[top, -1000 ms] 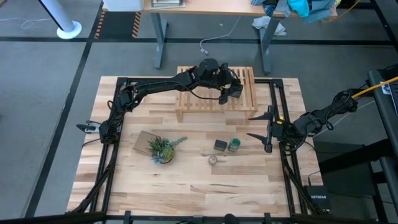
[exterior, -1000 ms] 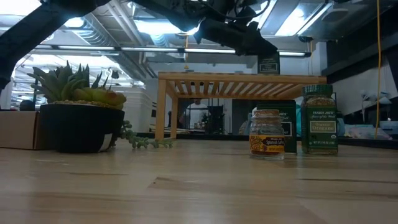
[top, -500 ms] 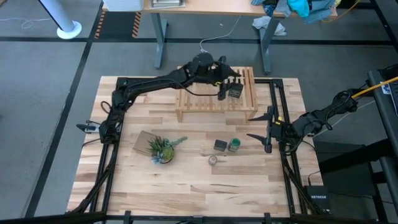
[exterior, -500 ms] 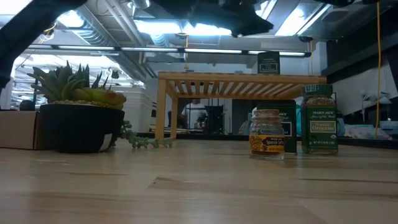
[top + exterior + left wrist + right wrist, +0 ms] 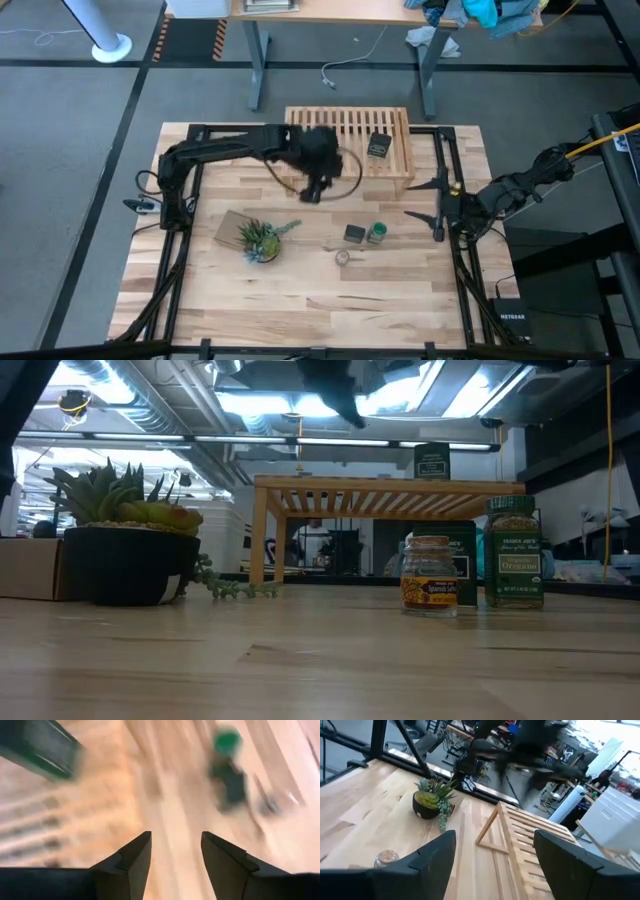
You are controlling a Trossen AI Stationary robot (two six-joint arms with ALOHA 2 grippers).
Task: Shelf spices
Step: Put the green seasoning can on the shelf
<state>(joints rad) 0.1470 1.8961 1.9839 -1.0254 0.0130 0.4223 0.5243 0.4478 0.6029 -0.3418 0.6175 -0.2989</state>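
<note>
The shelf (image 5: 340, 135) stands at the table's far side, with one dark tin (image 5: 379, 146) upright on its slats, also seen in the low view (image 5: 432, 462). Three more spices stand on the table nearer me: a dark tin (image 5: 354, 233), a green-capped jar (image 5: 376, 233) and a tiny round jar (image 5: 343, 257). My left gripper (image 5: 312, 190) hangs open above the table just in front of the shelf's near edge, its fingers (image 5: 131, 862) with nothing between them. My right gripper (image 5: 424, 200) waits open at the table's right edge.
A potted spiky plant (image 5: 258, 240) sits beside a brown cardboard box at the near left of the spices. Black frame rails (image 5: 445, 150) run along the table's sides. Bare wood lies between the shelf and the row of spices.
My left gripper has drawn away from the tin on the shelf, swinging toward the table's left and near edge and tipping its fingers downward. It now hangs in front of the shelf. The tin has stayed upright on the slats.
</note>
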